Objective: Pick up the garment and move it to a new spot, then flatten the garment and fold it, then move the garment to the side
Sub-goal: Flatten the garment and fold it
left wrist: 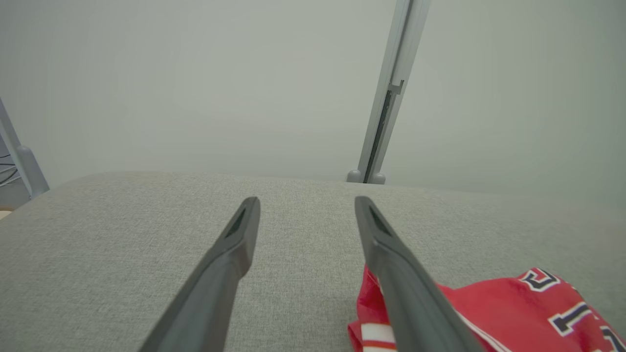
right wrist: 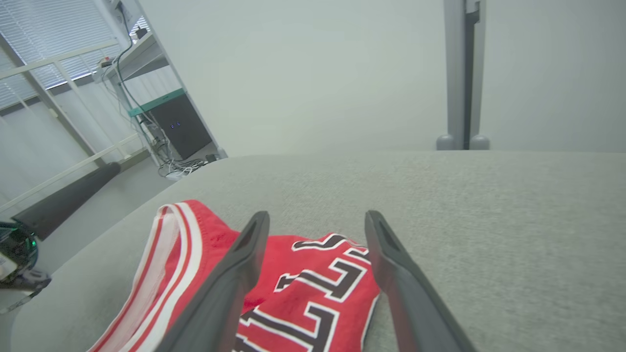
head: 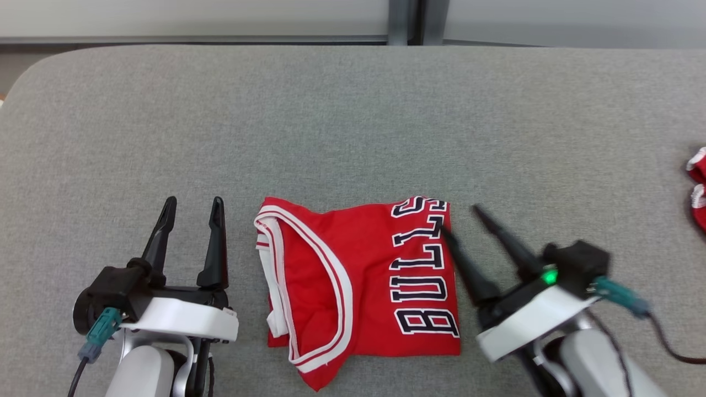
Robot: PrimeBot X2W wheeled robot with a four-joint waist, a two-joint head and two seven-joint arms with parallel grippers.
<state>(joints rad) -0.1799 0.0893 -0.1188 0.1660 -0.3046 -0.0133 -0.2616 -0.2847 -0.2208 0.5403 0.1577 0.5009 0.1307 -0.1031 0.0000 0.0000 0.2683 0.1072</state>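
Observation:
The garment [head: 364,281] is a red jersey with white trim and dark lettering, lying folded into a rough square on the grey table [head: 353,121]. My right gripper [head: 459,219] is open at the jersey's far right corner, one finger over the cloth edge and one beside it, nothing held. In the right wrist view the garment [right wrist: 313,288] lies between and left of my open right gripper [right wrist: 317,218]. My left gripper [head: 194,206] stands open just left of the jersey, apart from it. The left wrist view shows that open left gripper [left wrist: 307,204] with the garment [left wrist: 513,313] at lower right.
Another red and white item [head: 698,184] lies at the table's right edge. Grey padded surface stretches far and left of the jersey. A pale wall with a grey post [head: 405,22] stands behind the table. Shelving and cables [right wrist: 146,88] show beyond the table's left end.

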